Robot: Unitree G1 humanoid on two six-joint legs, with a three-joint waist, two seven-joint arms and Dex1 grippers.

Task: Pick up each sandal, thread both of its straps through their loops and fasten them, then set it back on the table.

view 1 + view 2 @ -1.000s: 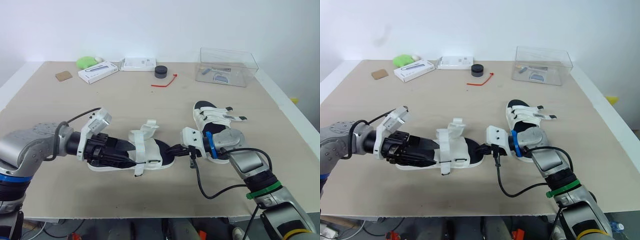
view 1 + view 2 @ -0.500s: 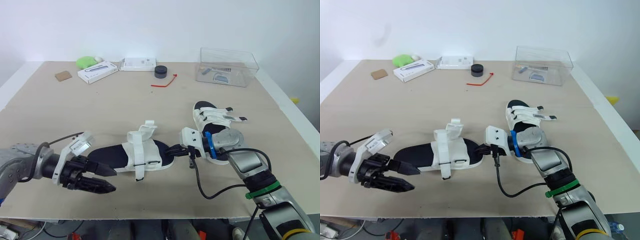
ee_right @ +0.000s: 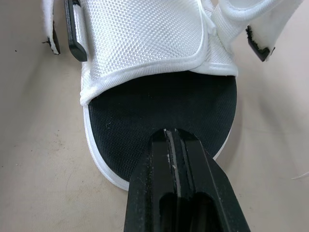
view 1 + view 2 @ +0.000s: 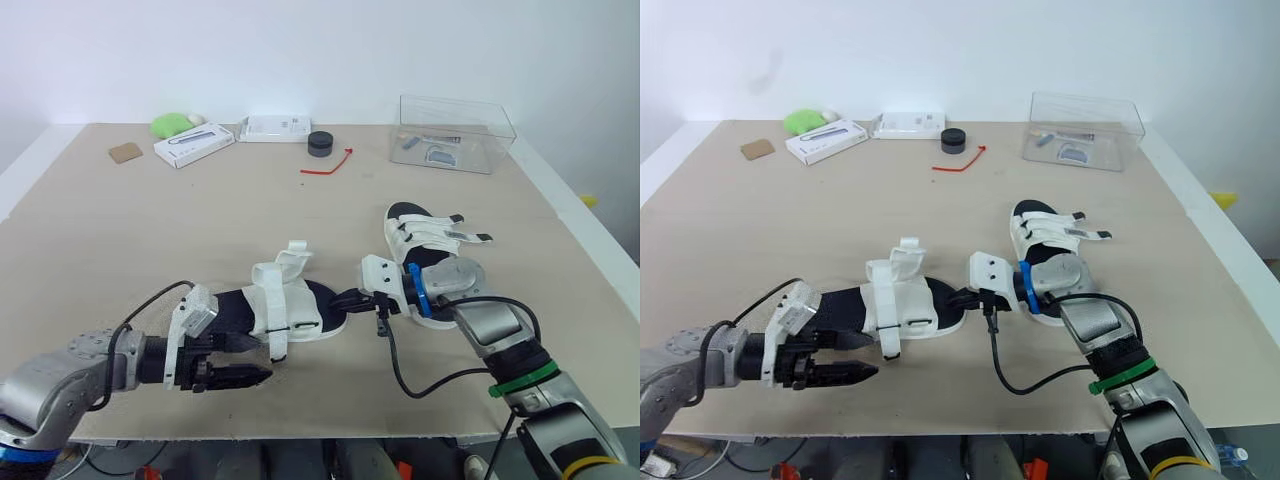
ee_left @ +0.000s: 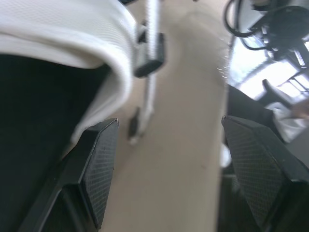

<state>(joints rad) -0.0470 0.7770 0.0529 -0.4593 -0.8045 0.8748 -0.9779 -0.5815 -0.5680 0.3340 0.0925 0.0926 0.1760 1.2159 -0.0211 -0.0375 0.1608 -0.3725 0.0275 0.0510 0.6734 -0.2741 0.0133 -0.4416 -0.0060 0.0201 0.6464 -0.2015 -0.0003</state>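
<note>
Left claw (image 4: 875, 356), fingers spread wide, sits at 8 o'clock off the nearer sandal (image 4: 290, 305), which lies on the desk (image 4: 150, 220). Right claw (image 4: 345, 299), pinched closed, meets its toe at 3 o'clock. Second sandal (image 4: 425, 235) lies at 2 o'clock.

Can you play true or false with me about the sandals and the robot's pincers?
1. The left pincer is open. True.
2. The right pincer is open wide. False: it is shut, at the toe of the near sandal.
3. The far sandal lies on the table. True.
4. The clear box sits at the table's near left corner. False: it is at the far right.
</note>
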